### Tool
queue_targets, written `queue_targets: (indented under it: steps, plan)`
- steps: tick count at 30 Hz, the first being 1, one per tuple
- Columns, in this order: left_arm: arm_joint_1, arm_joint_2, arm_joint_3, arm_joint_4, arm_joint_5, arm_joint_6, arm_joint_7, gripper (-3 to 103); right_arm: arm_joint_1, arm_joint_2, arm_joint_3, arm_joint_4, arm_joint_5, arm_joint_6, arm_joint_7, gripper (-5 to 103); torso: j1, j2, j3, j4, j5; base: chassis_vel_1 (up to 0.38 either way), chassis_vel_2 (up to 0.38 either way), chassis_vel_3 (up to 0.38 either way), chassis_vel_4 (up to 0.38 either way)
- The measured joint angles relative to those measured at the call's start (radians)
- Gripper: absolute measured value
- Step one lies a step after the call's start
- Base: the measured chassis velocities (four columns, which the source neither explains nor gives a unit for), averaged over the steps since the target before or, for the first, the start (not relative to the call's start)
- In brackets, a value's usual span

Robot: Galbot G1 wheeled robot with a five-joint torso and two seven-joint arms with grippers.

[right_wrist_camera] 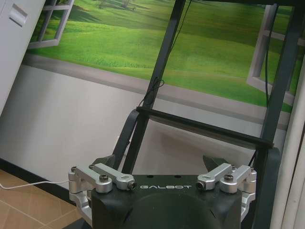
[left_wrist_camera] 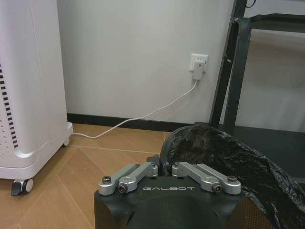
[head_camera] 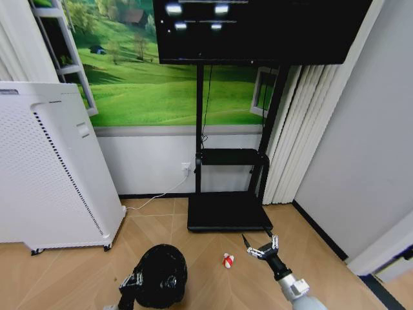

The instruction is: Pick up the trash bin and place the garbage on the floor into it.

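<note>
Left tool (head_camera: 129, 284) sits low near the floor, on the edge of the trash bin (head_camera: 161, 274). In the left wrist view its fingers (left_wrist_camera: 153, 168) are pulled close together at the bin's rim, where the black bag (left_wrist_camera: 228, 157) folds over. It pinches that rim, but the tips hide behind the bag.

Right tool (head_camera: 261, 248) hangs over the wood floor (head_camera: 213, 284) with its fingers spread wide and nothing in them. It is near the red-and-white piece (head_camera: 228, 260), a bit to that piece's right, and not touching it.

One bin can be seen. It is small, round and black, and the left tool holds it up off the floor in front of the big white machine (head_camera: 51, 168). It is probably light and stiff, so the rim is a good place to hold. The bag is soft and thin and may slip or bunch up, so the tool should hold rim and bag together.

One piece of garbage can be counted, the red-and-white one. It lies on the floor between the bin and the right tool. It is tiny and likely very light, and it may roll or skid when touched. A pinch from above across its middle looks best.
</note>
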Motion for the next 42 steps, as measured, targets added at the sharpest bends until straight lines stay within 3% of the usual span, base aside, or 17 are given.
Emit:
queue_targets:
  steps: [12, 23, 35, 42]
  plan:
    - [0.126, 0.039, -0.080, -0.054, -0.030, -0.008, -0.027, 7, 0.032, 0.073, -0.032, -0.099, 0.001, -0.033, 0.012, 100, 0.000, 0.000, 0.000, 0.0002, 0.0000, 0.006, 0.000, -0.006, 0.001]
    - [0.321, 0.121, -0.333, -0.164, -0.113, -0.003, -0.054, 7, 0.130, 0.206, -0.112, -0.298, 0.012, -0.006, -0.015, 100, 0.000, 0.000, 0.000, 0.0000, 0.0000, 0.000, 0.000, 0.000, 0.000]
    - [0.290, 0.081, -0.289, -0.093, -0.092, -0.007, -0.050, 7, 0.219, 0.322, -0.200, -0.496, 0.004, 0.018, -0.038, 100, 0.000, 0.000, 0.000, -0.0001, -0.0004, 0.000, 0.000, 0.000, 0.000]
    - [0.274, 0.087, -0.287, -0.078, -0.108, -0.007, -0.055, 7, 0.357, 0.413, -0.308, -0.690, 0.054, 0.033, -0.064, 100, 0.000, 0.000, 0.000, 0.0006, -0.0001, 0.000, 0.000, 0.000, 0.000]
